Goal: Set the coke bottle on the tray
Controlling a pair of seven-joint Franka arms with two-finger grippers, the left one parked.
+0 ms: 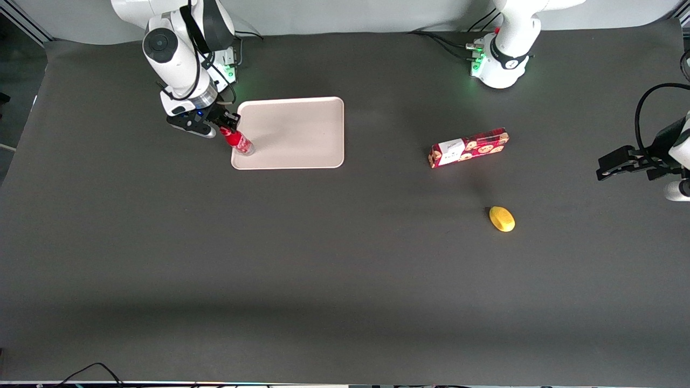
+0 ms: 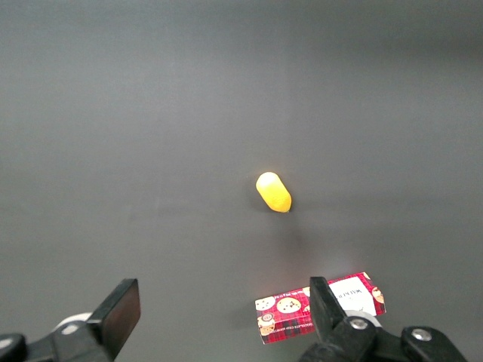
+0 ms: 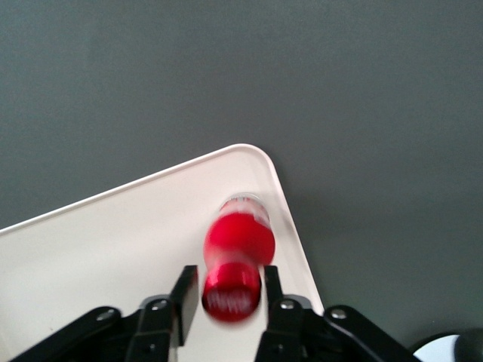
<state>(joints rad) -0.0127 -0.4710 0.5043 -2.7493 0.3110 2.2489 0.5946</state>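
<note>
The coke bottle (image 1: pixel 237 141), small and red with a red cap and a silvery base, stands on the pale beige-pink tray (image 1: pixel 302 129), at the tray's corner nearer the front camera and toward the working arm's end. My right gripper (image 1: pixel 226 129) is above that corner with its fingers on either side of the bottle's cap. In the right wrist view the cap sits between the two black fingers (image 3: pixel 188 290) with a narrow gap on each side, so the gripper (image 3: pixel 230 277) is open around the bottle (image 3: pixel 240 237). The base rests just inside the tray's rim (image 3: pixel 281 197).
A red cookie box (image 1: pixel 469 147) lies toward the parked arm's end of the table, and a yellow lemon-like object (image 1: pixel 502 219) lies nearer the front camera than the box. Both also show in the left wrist view: the box (image 2: pixel 290 317) and the yellow object (image 2: pixel 273 192).
</note>
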